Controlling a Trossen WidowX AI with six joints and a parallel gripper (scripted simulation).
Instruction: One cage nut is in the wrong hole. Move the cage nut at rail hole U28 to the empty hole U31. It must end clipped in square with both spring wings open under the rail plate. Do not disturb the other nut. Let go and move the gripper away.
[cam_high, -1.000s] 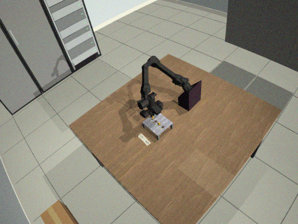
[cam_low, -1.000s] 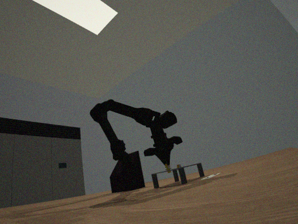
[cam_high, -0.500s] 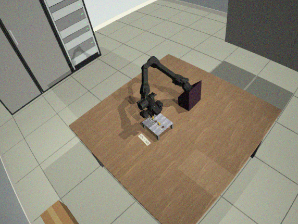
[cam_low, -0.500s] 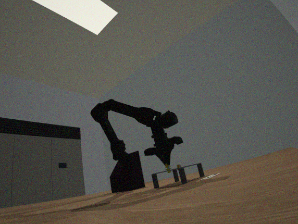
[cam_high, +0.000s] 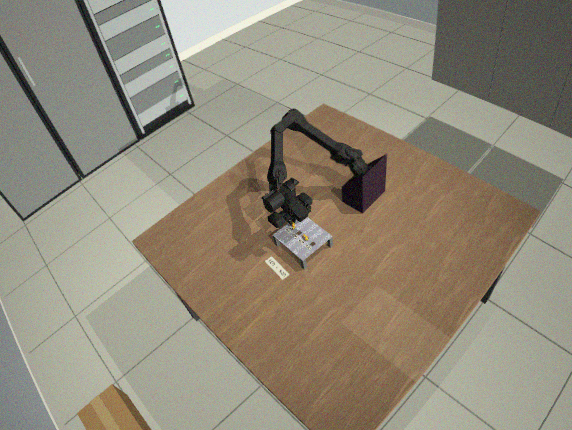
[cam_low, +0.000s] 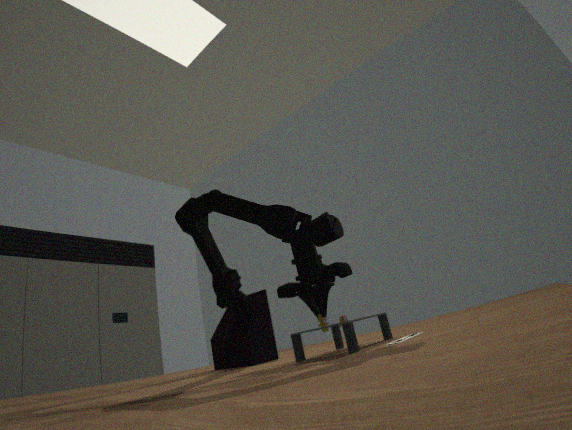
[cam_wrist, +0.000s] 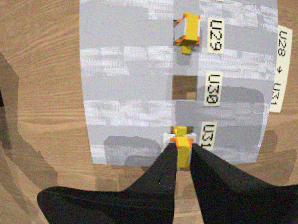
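Wood grain spreads across the tabletop (cam_high: 400, 240) (cam_low: 280, 400) (cam_wrist: 40, 100), with grey floor tiles around it in the top view. At the bottom centre of the wrist view the fingers of the gripper (cam_high: 294, 223) (cam_low: 320, 316) (cam_wrist: 184, 148) are closed on the cage nut (cam_high: 293, 226) (cam_low: 323, 324) (cam_wrist: 183, 150), which is held at the U31 hole, next to the U31 label (cam_wrist: 208, 136). In the exterior view, yellow is seen both above and below the rail plate (cam_high: 316, 231) (cam_low: 312, 329) (cam_wrist: 120, 85), so the nut appears to be at least partly inserted. Whether both wings are open underneath cannot be told.

Farther up the wrist view, the U30 hole (cam_wrist: 184, 87) is left unfilled, and the other nut (cam_high: 305, 237) (cam_low: 343, 319) (cam_wrist: 190, 29) is seen at U29, apart from the fingers. At the right edge the move is spelled out on a card (cam_high: 279, 268) (cam_low: 406, 338) (cam_wrist: 281, 69).

The transfer to U31 is judged largely done; square seating is still to be confirmed, and the release and retreat are left.
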